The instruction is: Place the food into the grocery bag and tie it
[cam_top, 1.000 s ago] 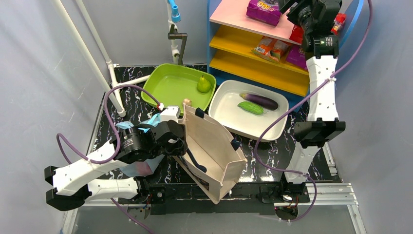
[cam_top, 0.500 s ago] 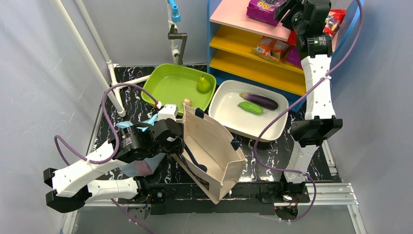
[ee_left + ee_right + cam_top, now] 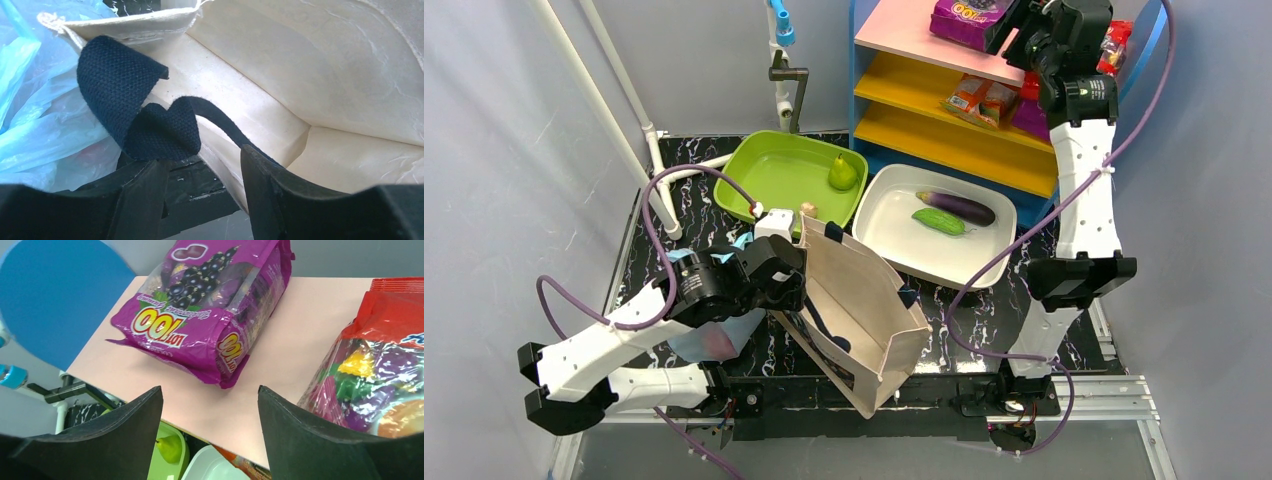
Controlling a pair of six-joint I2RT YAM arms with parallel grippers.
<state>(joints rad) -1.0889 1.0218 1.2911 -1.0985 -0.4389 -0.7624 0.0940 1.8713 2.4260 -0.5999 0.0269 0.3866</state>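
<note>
Left wrist: your left gripper [image 3: 202, 157] stands with jaws apart just by the navy tote handle [image 3: 135, 115]; right wrist: your right gripper [image 3: 210, 390] gapes empty before the purple packet [image 3: 210, 305].

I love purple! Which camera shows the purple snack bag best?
Right wrist view: the purple snack bag lies large on the pink shelf, label and berry picture clear. The top external view shows it small, cut off at the upper edge. The left wrist view misses it.

The canvas tote [image 3: 864, 310] stands front and centre, with the plastic bag [image 3: 714, 340] just beside it on the left. Behind them, a pear [image 3: 842, 173] lies in the left tray [image 3: 769, 175], and an eggplant [image 3: 956, 207] and a cucumber [image 3: 939, 221] lie in the right tray [image 3: 894, 225].
</note>
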